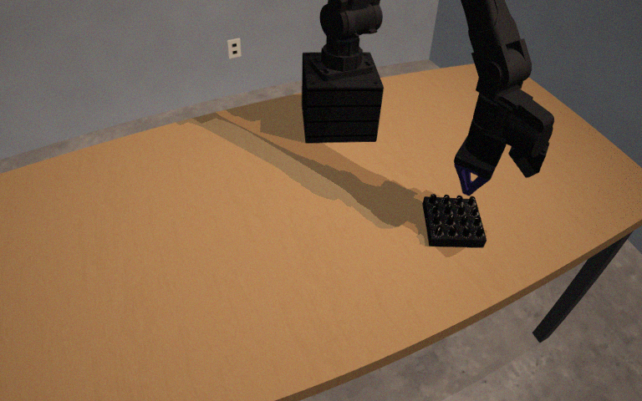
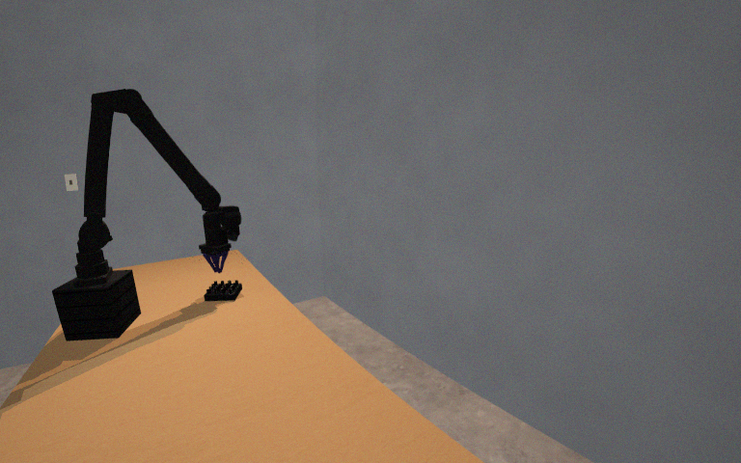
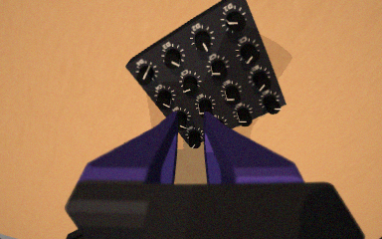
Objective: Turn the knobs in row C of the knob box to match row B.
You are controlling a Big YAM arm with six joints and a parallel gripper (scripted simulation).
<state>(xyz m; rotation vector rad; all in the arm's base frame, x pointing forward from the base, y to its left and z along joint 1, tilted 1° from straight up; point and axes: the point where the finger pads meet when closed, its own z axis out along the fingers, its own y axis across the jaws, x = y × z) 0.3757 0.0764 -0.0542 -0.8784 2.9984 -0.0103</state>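
With fingers slightly parted around nothing, the gripper [image 1: 467, 191] [image 2: 218, 270] [image 3: 190, 119] hovers near the knob box [image 1: 455, 242] [image 2: 220, 297] [image 3: 186, 33] on the table's right; C1 and C2 seemingly match row B, C3 and C4 remain unconfirmed.

On the knob box [image 1: 455, 242] [image 2: 220, 297] [image 3: 225, 44], inside the bench's [image 1: 236, 246] [image 2: 245, 370] [image 3: 70, 75] lower right edge from above, upside-down "D1" [image 3: 229, 7] and "D2" [image 3: 196, 27] read faintly; other print blurs.
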